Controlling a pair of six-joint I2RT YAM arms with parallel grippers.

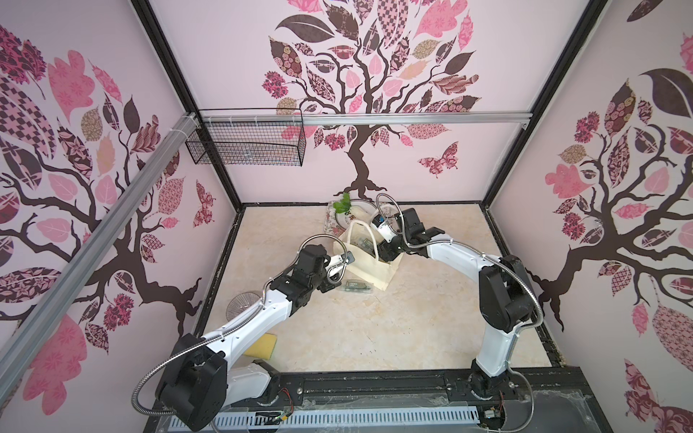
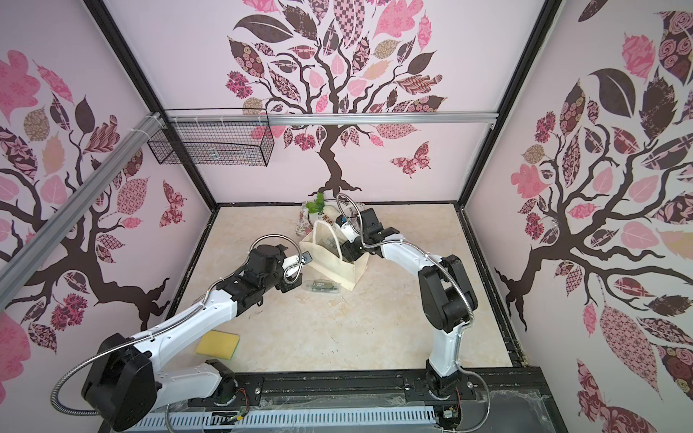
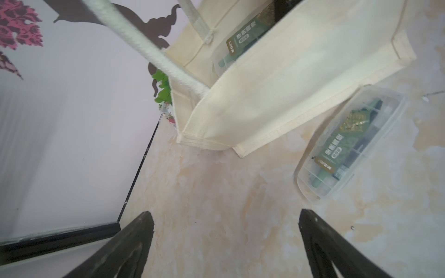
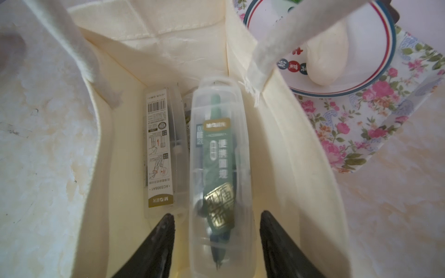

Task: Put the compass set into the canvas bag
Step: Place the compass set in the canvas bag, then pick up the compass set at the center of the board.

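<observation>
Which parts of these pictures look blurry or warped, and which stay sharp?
Both top views: sharp, but the wide lens splays the black frame posts. Left wrist view: the white rope handle near the lens is smeared. Right wrist view: the clear plastic compass case inside the cream canvas bag looks soft; its barcoded neighbour is sharper.

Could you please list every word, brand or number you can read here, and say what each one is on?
"ACS906A1": white barcode label on one clear case in the canvas bag.
"M&G": gold end of that label.
"便携圆规": green card in the second case there.
Too blurred: barcode digits, gold seal, plate characters, card in the third case outside the bag.
</observation>
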